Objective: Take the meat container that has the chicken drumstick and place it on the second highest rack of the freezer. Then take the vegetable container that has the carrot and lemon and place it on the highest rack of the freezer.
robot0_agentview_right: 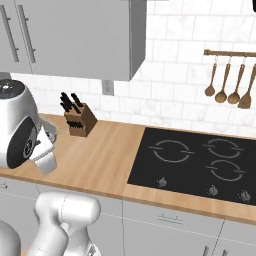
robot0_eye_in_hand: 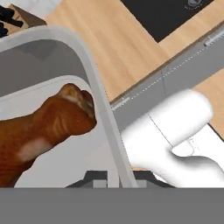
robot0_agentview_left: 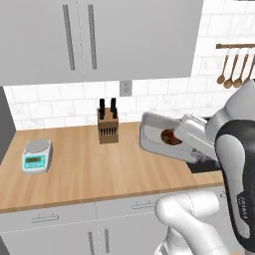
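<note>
The meat container (robot0_agentview_left: 152, 133) is a grey tray held tilted in the air above the wooden counter (robot0_agentview_left: 89, 169). The chicken drumstick (robot0_agentview_left: 171, 137) lies inside it as a glossy reddish-brown lump. My gripper (robot0_agentview_left: 188, 145) is shut on the tray's right rim. In the hand view the tray's rim (robot0_eye_in_hand: 98, 96) runs down between the fingertips of my gripper (robot0_eye_in_hand: 111, 178), and the drumstick (robot0_eye_in_hand: 48, 127) lies just left of it. The freezer and the vegetable container with the carrot and lemon are out of view.
A knife block (robot0_agentview_left: 108, 127) stands at the back of the counter and a small kitchen scale (robot0_agentview_left: 37, 155) sits at its left. A black cooktop (robot0_agentview_right: 195, 160) lies to the right, with wooden utensils (robot0_agentview_right: 227, 85) hanging above. Grey wall cabinets (robot0_agentview_left: 99, 35) hang overhead.
</note>
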You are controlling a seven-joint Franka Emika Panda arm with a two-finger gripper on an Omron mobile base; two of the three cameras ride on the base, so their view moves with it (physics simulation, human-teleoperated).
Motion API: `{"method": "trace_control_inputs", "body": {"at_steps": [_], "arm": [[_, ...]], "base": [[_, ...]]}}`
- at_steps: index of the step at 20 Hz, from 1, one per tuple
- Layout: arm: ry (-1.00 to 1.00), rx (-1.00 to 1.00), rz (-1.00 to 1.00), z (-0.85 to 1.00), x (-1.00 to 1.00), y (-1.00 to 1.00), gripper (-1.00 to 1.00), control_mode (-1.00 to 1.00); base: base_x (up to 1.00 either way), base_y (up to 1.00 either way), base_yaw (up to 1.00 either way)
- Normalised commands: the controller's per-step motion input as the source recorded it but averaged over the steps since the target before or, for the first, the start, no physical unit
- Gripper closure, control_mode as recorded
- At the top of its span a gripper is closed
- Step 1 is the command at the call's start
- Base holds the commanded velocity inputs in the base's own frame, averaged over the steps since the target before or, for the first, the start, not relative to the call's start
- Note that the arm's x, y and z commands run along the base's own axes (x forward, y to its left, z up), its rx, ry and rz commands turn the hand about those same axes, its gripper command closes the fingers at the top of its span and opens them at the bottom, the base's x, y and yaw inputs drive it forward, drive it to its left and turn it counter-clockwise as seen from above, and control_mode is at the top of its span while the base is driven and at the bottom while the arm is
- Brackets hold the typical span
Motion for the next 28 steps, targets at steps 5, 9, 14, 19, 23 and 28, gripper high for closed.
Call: {"method": "trace_control_inputs", "body": {"at_steps": [5, 9, 14, 19, 23, 28], "arm": [[-0.21, -0.02, 0.50, 0.65, -0.60, -0.32, 1.00, -1.00], [-0.03, 0.00, 0.47, 0.82, -0.05, -0.14, 1.00, -1.00], [0.00, -0.01, 0.12, 0.43, 0.00, 0.00, 1.00, -1.00], [0.00, 0.00, 0.00, 0.00, 0.00, 0.00, 1.00, 1.00], [0.00, 0.00, 0.00, 0.00, 0.00, 0.00, 1.00, 1.00], [0.00, 0.00, 0.00, 0.00, 0.00, 0.00, 1.00, 1.00]], "base": [[0.00, 0.00, 0.00], [0.00, 0.00, 0.00], [0.00, 0.00, 0.00], [-0.08, 0.00, 0.03], [-0.24, 0.00, 0.14], [-0.53, 0.00, 0.15]]}}
